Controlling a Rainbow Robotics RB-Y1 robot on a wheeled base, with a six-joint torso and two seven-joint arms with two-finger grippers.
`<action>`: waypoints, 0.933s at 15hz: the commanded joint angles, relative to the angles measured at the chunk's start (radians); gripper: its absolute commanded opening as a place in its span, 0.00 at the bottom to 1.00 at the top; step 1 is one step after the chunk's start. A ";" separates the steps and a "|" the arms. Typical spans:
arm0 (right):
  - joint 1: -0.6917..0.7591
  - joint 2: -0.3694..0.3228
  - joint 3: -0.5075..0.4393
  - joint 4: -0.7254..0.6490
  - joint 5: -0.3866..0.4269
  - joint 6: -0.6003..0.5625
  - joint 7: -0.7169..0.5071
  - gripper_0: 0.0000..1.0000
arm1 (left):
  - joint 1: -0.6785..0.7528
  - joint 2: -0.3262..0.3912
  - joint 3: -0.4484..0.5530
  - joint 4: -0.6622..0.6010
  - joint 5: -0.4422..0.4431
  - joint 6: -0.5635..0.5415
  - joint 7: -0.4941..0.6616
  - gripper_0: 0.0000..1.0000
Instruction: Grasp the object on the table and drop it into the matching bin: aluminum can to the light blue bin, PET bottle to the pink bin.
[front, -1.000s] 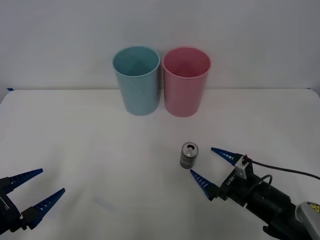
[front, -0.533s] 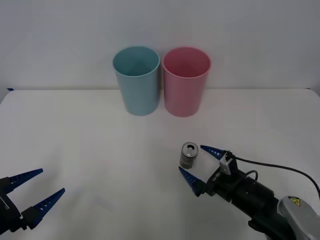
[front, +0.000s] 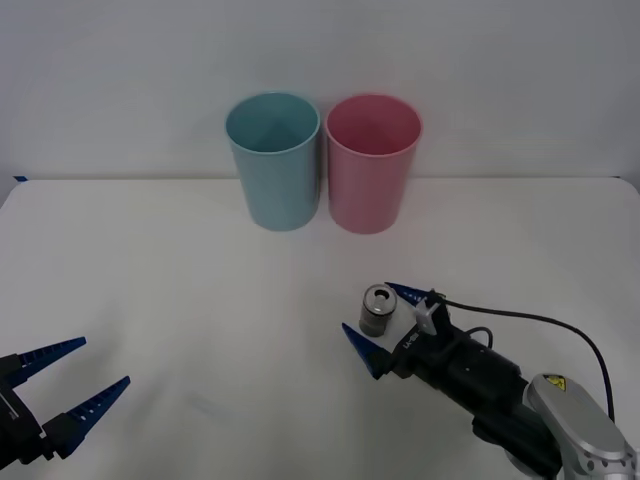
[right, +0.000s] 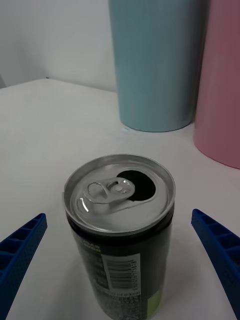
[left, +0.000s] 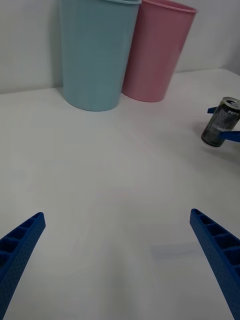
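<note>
A small silver-grey aluminum can (front: 377, 309) (right: 120, 235) (left: 220, 129) stands upright on the white table (front: 180, 290), its pull-tab top opened. My right gripper (front: 381, 324) (right: 120, 260) is open, one blue finger on each side of the can, not touching it. Behind stand the light blue bin (front: 273, 160) (right: 156, 62) (left: 96, 52) and, to its right, the pink bin (front: 372, 162) (right: 222, 82) (left: 156, 50), side by side. My left gripper (front: 72, 381) (left: 120, 260) rests open at the near left, far from the can.
A black cable (front: 540, 325) trails from the right wrist over the table. A white wall (front: 320, 50) rises just behind the bins. Bare table lies between the can and the bins.
My right gripper has slid forward and left until its open fingers flank the can. The can, the bins and the left arm have stayed put.
</note>
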 joint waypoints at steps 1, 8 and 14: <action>-0.007 0.010 0.004 0.003 0.005 0.011 0.004 1.00 | 0.000 0.000 0.000 0.000 0.000 0.000 0.000 1.00; -0.007 0.011 0.007 0.004 0.004 0.021 0.009 0.02 | 0.000 0.000 0.000 0.000 0.000 0.000 0.000 1.00; -0.007 0.011 0.010 0.003 -0.008 0.024 0.011 0.00 | 0.000 0.000 0.000 0.000 0.000 0.000 0.000 1.00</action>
